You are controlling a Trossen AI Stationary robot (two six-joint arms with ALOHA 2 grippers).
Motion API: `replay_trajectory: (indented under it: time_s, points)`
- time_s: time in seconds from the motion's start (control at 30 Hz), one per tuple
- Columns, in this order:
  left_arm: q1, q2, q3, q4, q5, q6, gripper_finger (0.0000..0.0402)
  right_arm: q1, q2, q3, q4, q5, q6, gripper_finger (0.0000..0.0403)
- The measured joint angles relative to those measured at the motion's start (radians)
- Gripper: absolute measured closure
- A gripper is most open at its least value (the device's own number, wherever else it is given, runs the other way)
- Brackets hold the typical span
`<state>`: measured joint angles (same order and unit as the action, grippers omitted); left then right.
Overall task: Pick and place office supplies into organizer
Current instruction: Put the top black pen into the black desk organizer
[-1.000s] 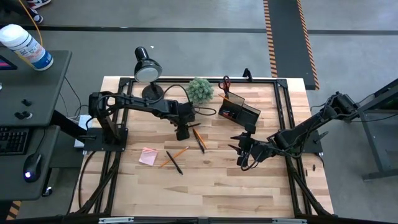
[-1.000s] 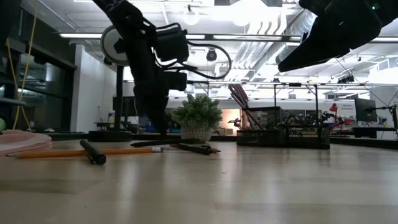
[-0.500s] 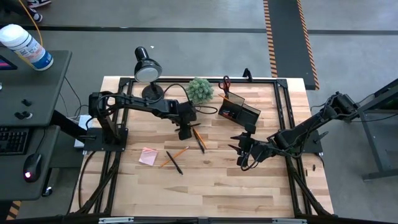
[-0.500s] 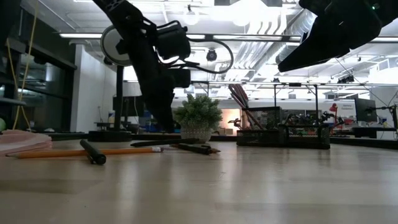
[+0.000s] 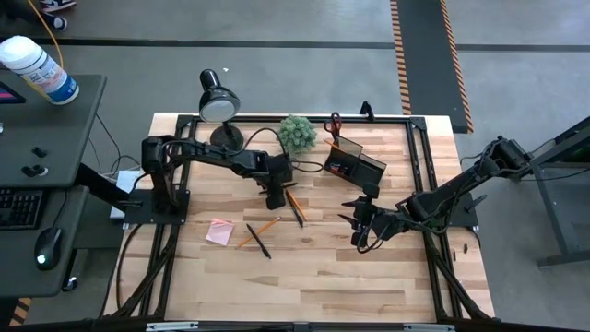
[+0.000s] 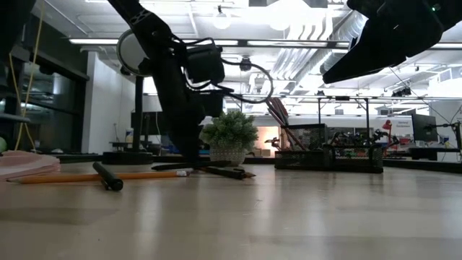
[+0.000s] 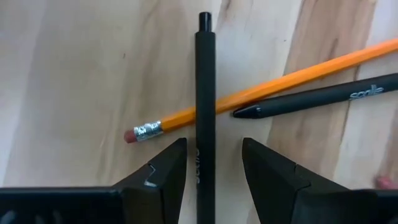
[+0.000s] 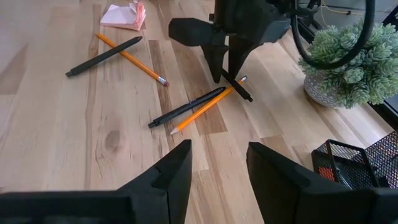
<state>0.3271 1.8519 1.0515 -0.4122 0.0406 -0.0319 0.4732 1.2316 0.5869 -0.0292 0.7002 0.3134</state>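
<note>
Jaws of the left gripper (image 7: 211, 171) stand open astride a black pen (image 7: 205, 112) that crosses an orange pencil (image 7: 261, 93) on the bench (image 5: 323, 267), near the plant (image 5: 297, 133). The organizer (image 5: 355, 166) sits just right of the plant. The right gripper (image 8: 214, 168) hovers nearby, jaws open and empty.

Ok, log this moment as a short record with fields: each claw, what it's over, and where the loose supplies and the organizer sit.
left claw: open, fingers either side of a matte black pen that lies across a yellow wooden pencil on the table
right claw: open, empty, waiting above the table
second black pen: beside the crossing
pink sticky-note pad: left part of the wooden table
black mesh organizer: far side, right of the green plant
</note>
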Motion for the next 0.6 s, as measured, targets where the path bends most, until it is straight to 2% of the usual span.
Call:
replay_trajectory:
  time_s: [0.2, 0.5, 0.6]
  points:
    - [0.000, 0.000, 0.000, 0.010, -0.016, 0.000, 0.0272, 0.000, 0.000, 0.000, 0.000, 0.000, 0.000, 0.0258]
    - [0.000, 0.000, 0.000, 0.017, -0.034, 0.006, 0.0386, 0.000, 0.000, 0.000, 0.000, 0.000, 0.000, 0.0258]
    - [0.000, 0.000, 0.000, 0.016, -0.015, 0.001, 0.0384, 0.000, 0.000, 0.000, 0.000, 0.000, 0.000, 0.0258]
